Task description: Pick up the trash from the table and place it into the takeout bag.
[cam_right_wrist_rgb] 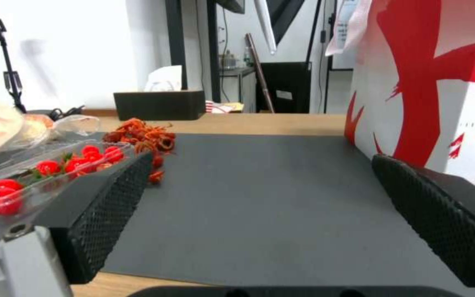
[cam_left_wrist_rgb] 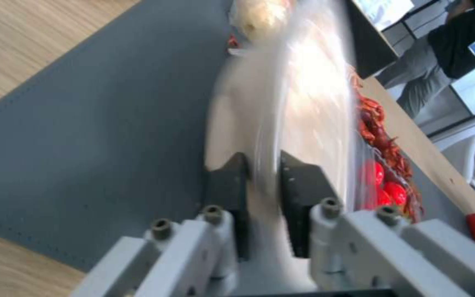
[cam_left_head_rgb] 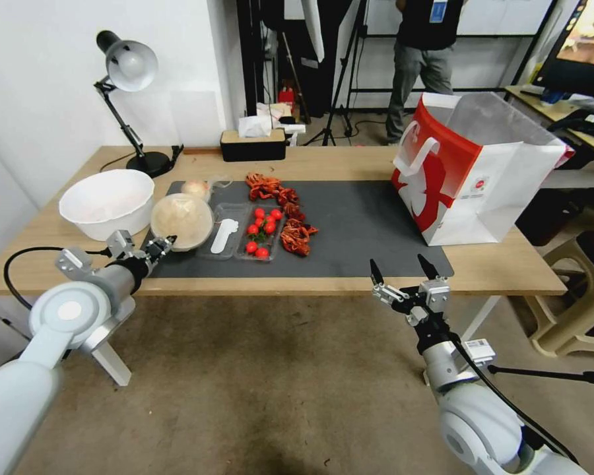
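The round beige lidded bowl [cam_left_head_rgb: 181,220] sits at the left end of the dark grey mat [cam_left_head_rgb: 363,224] on the table [cam_left_head_rgb: 350,161]. My left gripper [cam_left_head_rgb: 164,243] is shut on its near rim; in the left wrist view the black fingers [cam_left_wrist_rgb: 229,194] pinch the rim of the bowl [cam_left_wrist_rgb: 309,103]. A small pale bagged lump [cam_left_head_rgb: 197,189] lies just behind the bowl. The takeout bag [cam_left_head_rgb: 468,171] stands open at the table's right end. My right gripper [cam_left_head_rgb: 402,270] hangs open at the table's front edge, facing the mat and the bag [cam_right_wrist_rgb: 430,82].
Beside the bowl lie a clear tray with a white spoon [cam_left_head_rgb: 224,231], a tray of cherry tomatoes [cam_left_head_rgb: 262,232] and red crayfish shells [cam_left_head_rgb: 297,236]. A large white bowl [cam_left_head_rgb: 107,201], a desk lamp [cam_left_head_rgb: 129,66] and a tissue box [cam_left_head_rgb: 253,145] stand at the left and back.
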### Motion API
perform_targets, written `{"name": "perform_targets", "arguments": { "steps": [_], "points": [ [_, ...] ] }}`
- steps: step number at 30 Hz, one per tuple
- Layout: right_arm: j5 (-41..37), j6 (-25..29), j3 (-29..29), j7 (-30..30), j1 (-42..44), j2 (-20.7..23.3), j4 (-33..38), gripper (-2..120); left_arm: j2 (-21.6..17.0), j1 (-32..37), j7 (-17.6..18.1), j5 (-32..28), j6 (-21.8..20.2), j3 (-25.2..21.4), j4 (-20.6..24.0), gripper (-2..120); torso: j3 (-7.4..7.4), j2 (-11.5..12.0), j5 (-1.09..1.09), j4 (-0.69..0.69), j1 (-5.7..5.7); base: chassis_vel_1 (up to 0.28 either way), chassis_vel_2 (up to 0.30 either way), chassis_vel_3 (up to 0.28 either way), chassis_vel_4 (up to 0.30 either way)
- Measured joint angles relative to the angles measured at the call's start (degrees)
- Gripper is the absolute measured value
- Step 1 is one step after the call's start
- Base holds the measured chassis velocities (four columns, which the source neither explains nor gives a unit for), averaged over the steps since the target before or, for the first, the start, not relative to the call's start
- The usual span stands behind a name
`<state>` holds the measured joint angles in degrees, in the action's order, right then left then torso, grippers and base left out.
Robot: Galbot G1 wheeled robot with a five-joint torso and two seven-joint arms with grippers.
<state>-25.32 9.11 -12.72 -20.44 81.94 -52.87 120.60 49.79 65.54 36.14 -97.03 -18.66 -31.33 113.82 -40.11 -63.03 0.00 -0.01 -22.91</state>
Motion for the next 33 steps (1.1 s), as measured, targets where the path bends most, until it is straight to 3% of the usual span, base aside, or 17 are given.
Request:
{"name": "perform_targets", "arguments": {
  "steps": [3, 10, 11, 15, 18, 22, 25, 26, 29, 33],
  "points": [
    [0.2, 0.0, 0.0, 0.0, 0.0, -0.2, 0.0, 100, -0.3, 0.9, -0.9, 1.0, 0.5, 0.2, 0.6, 0, 0.01, 0.0, 0.00, 0.01, 0.00, 0.000, 0.000, 0.000, 0.000],
    [0.3, 0.0, 0.0, -0.2, -0.2, -0.9, 0.0, 100, -1.4, 1.1, -4.9, 5.4, 3.1, 1.0, 1.8, 0, 0.01, 0.0, 0.00, 0.01, 0.00, 0.000, 0.000, 0.000, 0.000],
    [0.4, 0.0, 0.0, -0.3, -0.2, -1.0, 0.0, 100, -2.3, 0.3, -7.2, 8.7, 4.8, 2.0, 1.7, 0, 0.00, 0.0, 0.00, 0.01, 0.00, 0.000, 0.000, 0.000, 0.000],
    [0.4, 0.0, 0.0, -0.3, -0.1, -1.1, 0.1, 100, -3.3, -0.9, -9.8, 12.1, 6.1, 3.2, 1.3, 0, 0.00, 0.0, -0.01, 0.01, 0.00, 0.000, 0.000, 0.000, 0.000],
    [0.5, 0.0, 0.0, -0.4, 0.1, -1.2, 0.3, 100, -6.0, -5.2, -14.7, 16.1, 7.9, 5.2, 0.2, 0, 0.00, 0.0, -0.01, 0.00, 0.00, 0.000, 0.000, 0.000, 0.000],
    [0.6, 0.0, 0.0, -0.4, 0.1, -1.3, 0.4, 100, -8.2, -8.5, -17.2, 16.2, 8.7, 6.2, -0.6, 0, 0.00, 0.0, 0.00, -0.01, 0.00, 0.000, 0.000, 0.000, 0.000],
    [0.8, -0.2, 0.0, -0.5, 0.4, -1.5, 0.9, 100, -11.5, -12.2, -23.6, 17.0, 10.6, 8.3, -2.1, 0, 0.00, 0.0, -0.01, 0.01, 0.00, 0.000, 0.000, 0.000, 0.000],
    [0.8, -0.2, 0.0, -0.5, 0.4, -1.5, 0.9, 100, -11.5, -12.2, -23.6, 17.0, 10.6, 8.3, -2.1, 0, 0.00, 0.0, -0.01, 0.01, 0.00, 0.000, 0.000, 0.000, 0.000],
    [1.0, -0.6, -0.1, -0.8, 1.2, -2.2, 2.2, 100, -13.8, -16.3, -28.6, 19.0, 12.1, 11.9, -3.5, 0, 0.00, 0.0, 0.00, 0.02, 0.00, 0.000, 0.000, 0.000, 0.000],
    [1.5, -0.7, -0.4, -0.8, 2.0, -2.7, 2.6, 100, -14.5, -21.1, -31.8, 21.2, 13.5, 16.1, -5.3, 0, 0.00, 0.0, -0.01, 0.00, 0.00, 0.000, 0.000, 0.000, 0.000]
  ]
}}
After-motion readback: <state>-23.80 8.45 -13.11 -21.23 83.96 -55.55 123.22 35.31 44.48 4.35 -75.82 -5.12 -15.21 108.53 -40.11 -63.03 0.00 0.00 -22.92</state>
